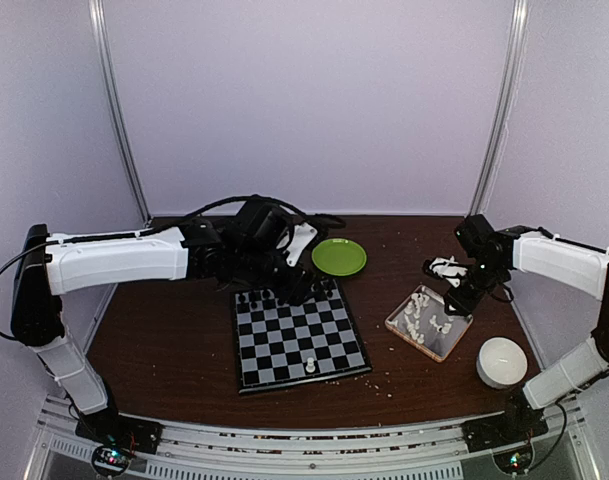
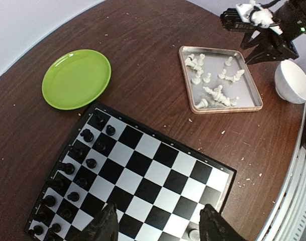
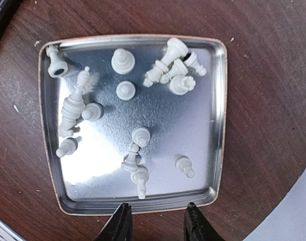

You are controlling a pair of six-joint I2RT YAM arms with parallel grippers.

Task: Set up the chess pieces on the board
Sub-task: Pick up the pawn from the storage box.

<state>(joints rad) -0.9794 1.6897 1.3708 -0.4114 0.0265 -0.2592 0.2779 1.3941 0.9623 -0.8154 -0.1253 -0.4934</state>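
Right gripper (image 3: 157,213) hangs part-open and empty over the shiny square tray (image 3: 220,125), tiny white plastic chessmen (image 3: 141,136) just ahead of its fingertips, mostly toppled at mixed headings; left gripper (image 2: 158,223), part-open and empty, sits over the black-and-grey checked board (image 2: 142,165), farther off

One chessboard (image 1: 284,340), one green plate (image 1: 339,257), one silvery tray (image 3: 219,125) and one white bowl (image 1: 502,362) on the table (image 1: 164,350). One white chessman (image 1: 310,367) stands on the chessboard by its near edge, facing about sixteen black chessmen (image 2: 91,163); roughly fifteen white pieces (image 3: 125,90) lie in the tray, too jumbled for a firm count.
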